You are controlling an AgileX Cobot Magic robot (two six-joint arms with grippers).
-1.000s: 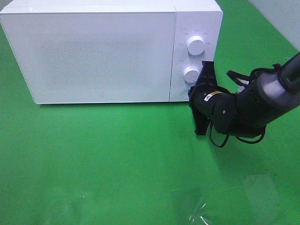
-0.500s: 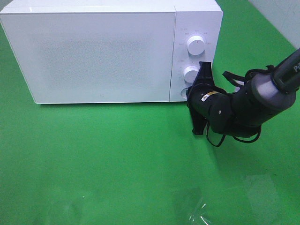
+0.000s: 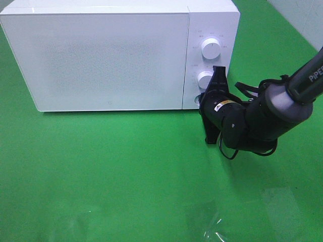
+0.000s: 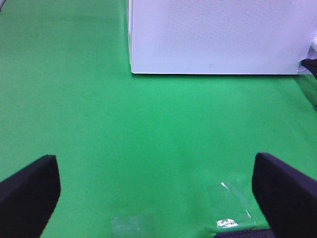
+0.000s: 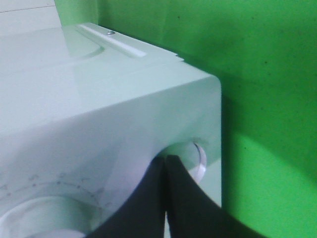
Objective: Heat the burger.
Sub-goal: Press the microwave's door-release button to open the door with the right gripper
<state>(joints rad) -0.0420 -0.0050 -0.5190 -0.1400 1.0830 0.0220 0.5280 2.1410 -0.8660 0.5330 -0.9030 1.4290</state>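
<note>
Microwave shut; burger not visible in any view.
Right gripper, fingers pressed together into one blunt tip, sits at the round button on the microwave's lower front corner, judged so as to push it and open the microwave. Left gripper hangs spread wide and empty in front of the microwave, likely kept clear. Count: one microwave, two knobs, one button, two grippers. Whether the burger lies inside cannot be told.
</note>
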